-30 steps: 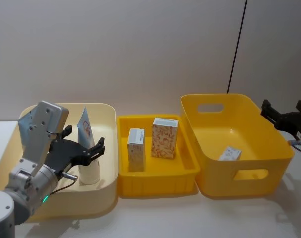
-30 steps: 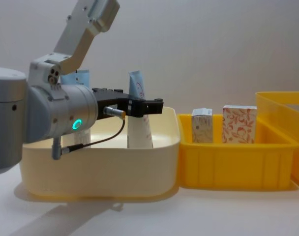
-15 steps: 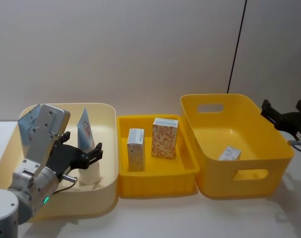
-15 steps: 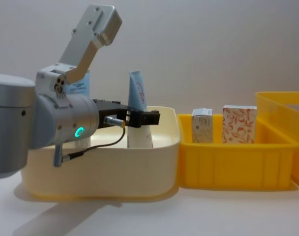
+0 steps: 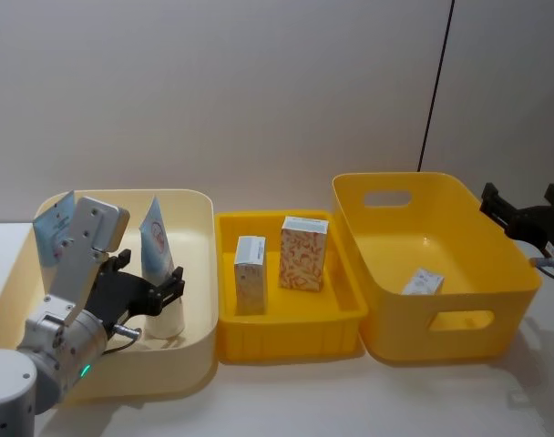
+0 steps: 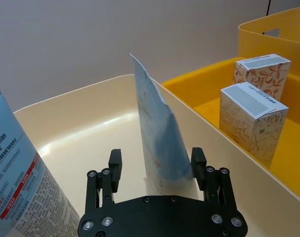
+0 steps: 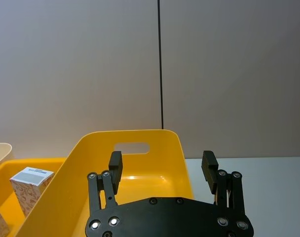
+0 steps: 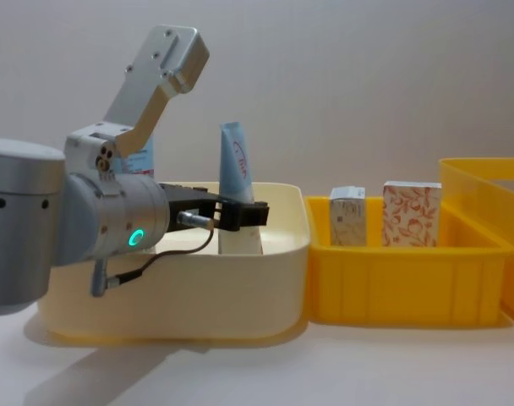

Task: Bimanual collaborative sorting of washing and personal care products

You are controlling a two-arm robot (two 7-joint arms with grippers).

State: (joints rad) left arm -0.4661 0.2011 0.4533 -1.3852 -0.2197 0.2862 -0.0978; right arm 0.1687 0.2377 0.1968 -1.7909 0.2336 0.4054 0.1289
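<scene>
First, head view, left gripper (image 5: 152,273): low inside cream bin (image 5: 197,228), fingers spread wide, straddling blue-and-white tube (image 5: 155,238).
Head view, second tube (image 5: 51,232): upright beyond the left gripper's wrist, on its outer side, same bin.
Head view, cartons: white-and-blue carton (image 5: 250,273) and floral carton (image 5: 303,253) upright in yellow tray (image 5: 291,341), to the left gripper's inner side, bin wall between.
Head view, right gripper (image 5: 523,202): in the air beside deep yellow bin (image 5: 441,319), fingers wide apart, holding nothing; small carton (image 5: 424,282) lying on the bin floor, below and inward of it.
Left wrist view, left gripper (image 6: 156,155): blue-and-white tube (image 6: 157,143) standing between the spread fingers, one finger just beside its edge, the other apart; contact impossible to tell.
Left wrist view, surroundings: second tube (image 6: 19,168) close beside the gripper body; both cartons (image 6: 251,123) (image 6: 261,74) beyond the cream wall (image 6: 81,118).
Right wrist view, right gripper (image 7: 162,160): fingers wide, empty, deep yellow bin (image 7: 91,148) ahead and below.
Chest view, left gripper (image 8: 240,213): level with the cream bin's rim (image 8: 198,288), across the tube's (image 8: 236,161) lower half; cartons (image 8: 347,216) (image 8: 412,213) well beyond its fingertips.
</scene>
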